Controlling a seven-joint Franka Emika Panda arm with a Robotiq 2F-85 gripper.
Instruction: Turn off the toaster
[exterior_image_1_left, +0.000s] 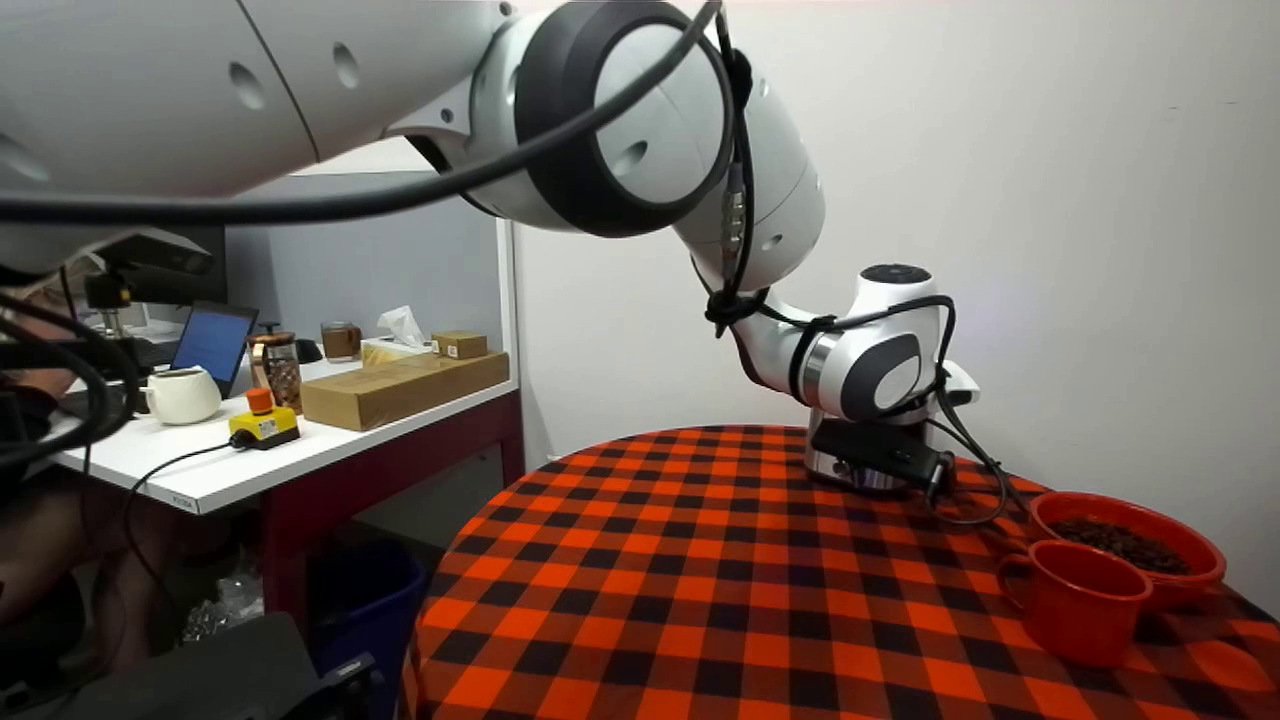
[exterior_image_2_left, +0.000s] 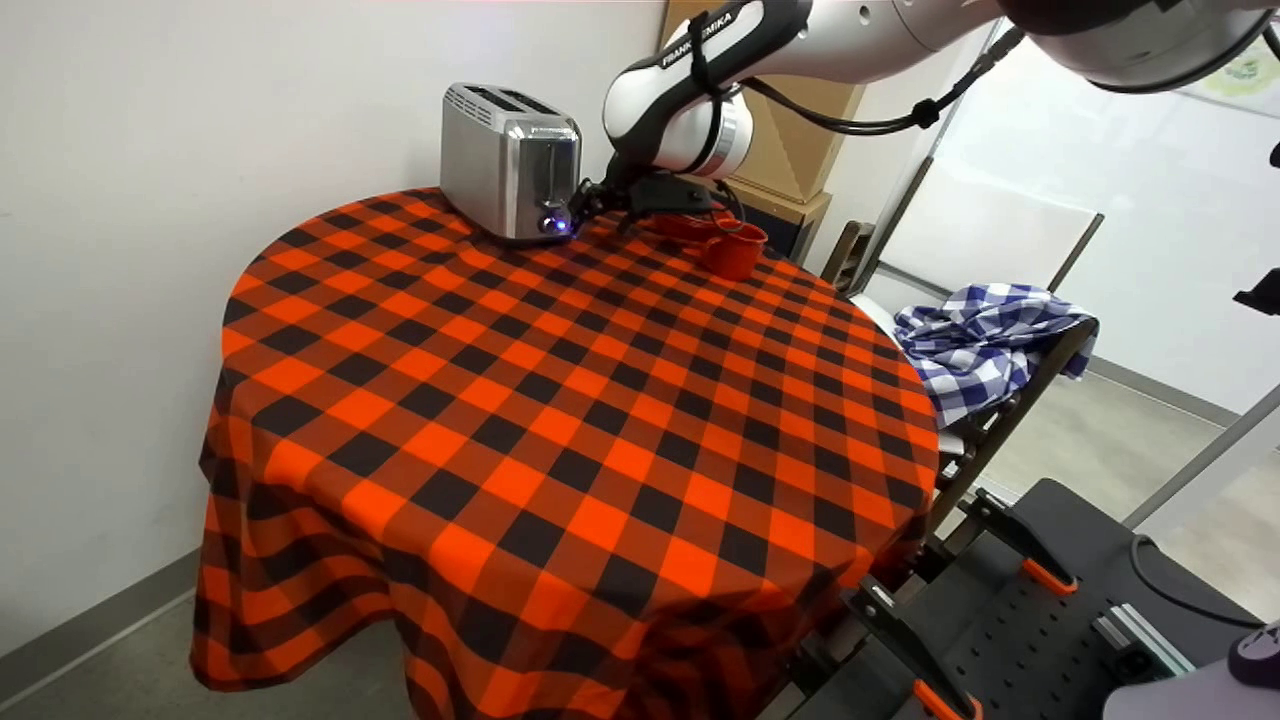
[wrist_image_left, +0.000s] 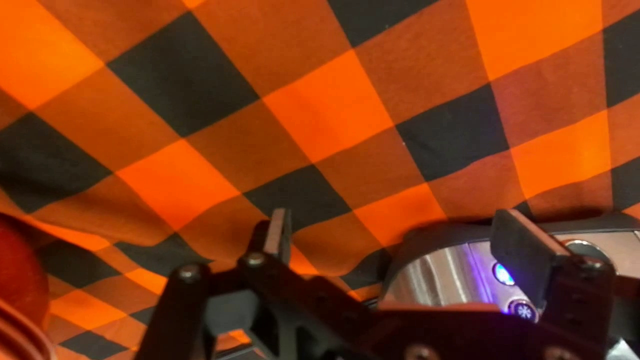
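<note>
Gaping, jaws apart, end effector (wrist_image_left: 395, 230) is at the front of the toaster (exterior_image_2_left: 490, 165), contact unclear. Arm (exterior_image_2_left: 860, 50) reads "FRANK… EMIKA", strap (exterior_image_2_left: 700, 55) over part. Snowflake-marked button (wrist_image_left: 523, 310) readable; toaster cut off in wrist view. Sits by wall (exterior_image_2_left: 300, 90) on worktop (exterior_image_2_left: 600, 380), red-black checked cloth (exterior_image_2_left: 300, 570) over it.
</note>
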